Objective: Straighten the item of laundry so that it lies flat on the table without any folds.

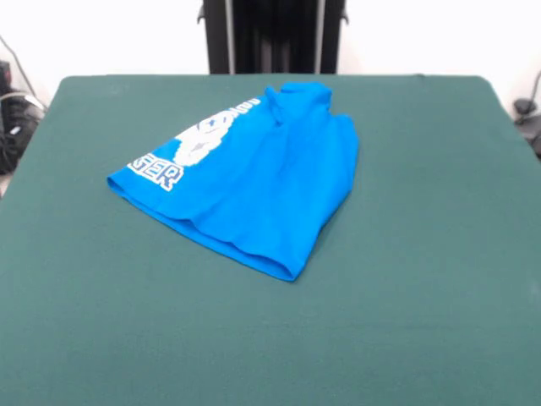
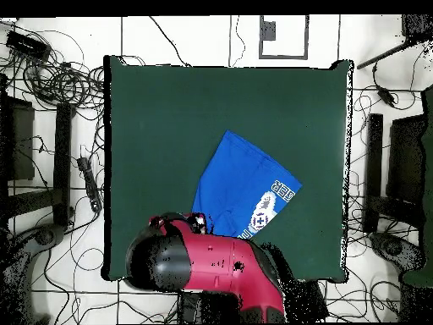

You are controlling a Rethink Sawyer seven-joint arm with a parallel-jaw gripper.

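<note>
The item of laundry (image 1: pixel 262 186) is a bright blue T-shirt lying crumpled on the far middle of the green table (image 1: pixel 423 296). Part of it is folded over, so plain blue cloth covers most of the white print. White letters and part of the print show at its left edge. In the overhead view the shirt (image 2: pixel 241 182) lies right of the middle of the table (image 2: pixel 152 110), near the robot's edge. The red arm (image 2: pixel 211 267) is drawn back over that edge. Its gripper end (image 2: pixel 194 224) sits beside the shirt's nearest corner. The front view does not show the gripper.
The black pedestal (image 1: pixel 270 34) stands behind the table's far edge. Cables (image 2: pixel 51 76) and black stands (image 2: pixel 63 161) lie on the floor around the table. A lot of bare green cloth lies to the left, right and front of the shirt.
</note>
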